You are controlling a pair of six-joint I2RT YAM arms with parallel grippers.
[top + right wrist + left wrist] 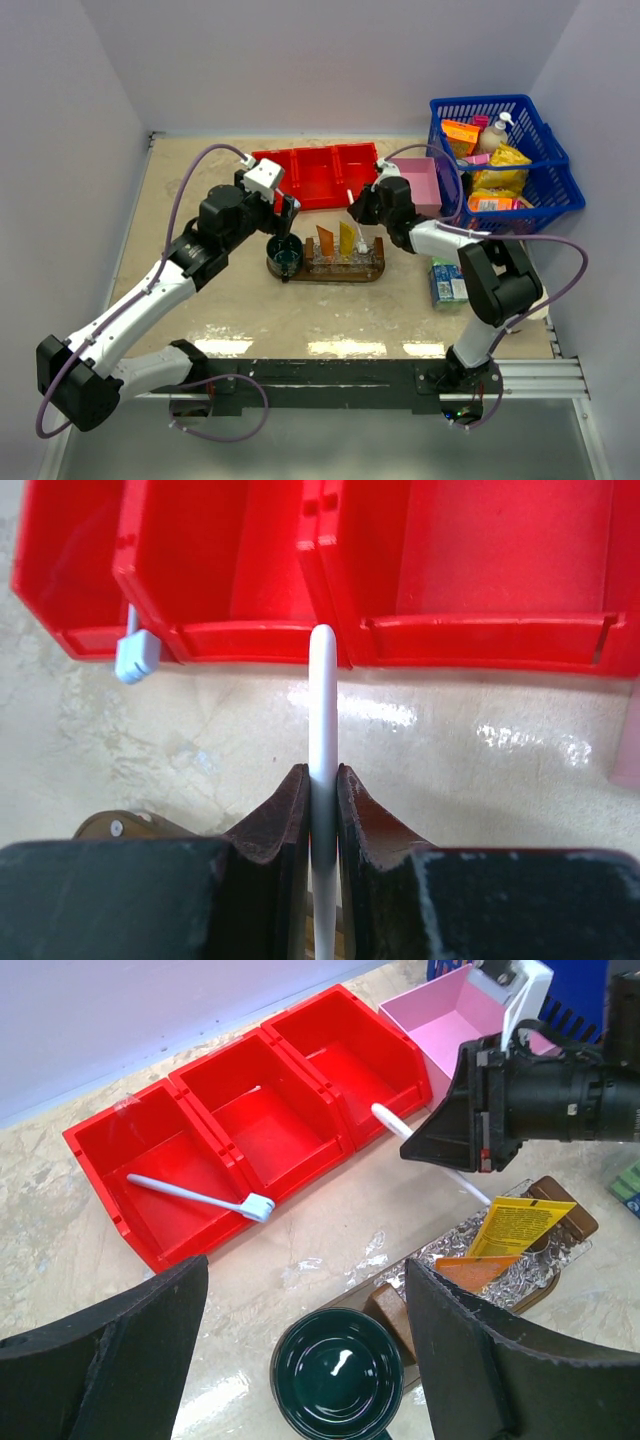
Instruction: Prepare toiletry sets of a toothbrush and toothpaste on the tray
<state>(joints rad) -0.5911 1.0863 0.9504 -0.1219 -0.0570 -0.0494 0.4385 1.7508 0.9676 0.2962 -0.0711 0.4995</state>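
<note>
We couldn't read the toothpaste (520, 1225) print; by the tray (375, 270), right fingers (288, 820) pinched a toothbrush (323, 710), left fingers (470, 1340) gaped empty.

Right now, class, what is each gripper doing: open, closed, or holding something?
The left gripper is open, holding nothing.
The right gripper is closed on a white toothbrush.

The right gripper (358, 212) pinches a white toothbrush (350, 197) above the tray (377, 265). One orange and one yellow toothpaste tube (325, 240) stand on it.
</note>
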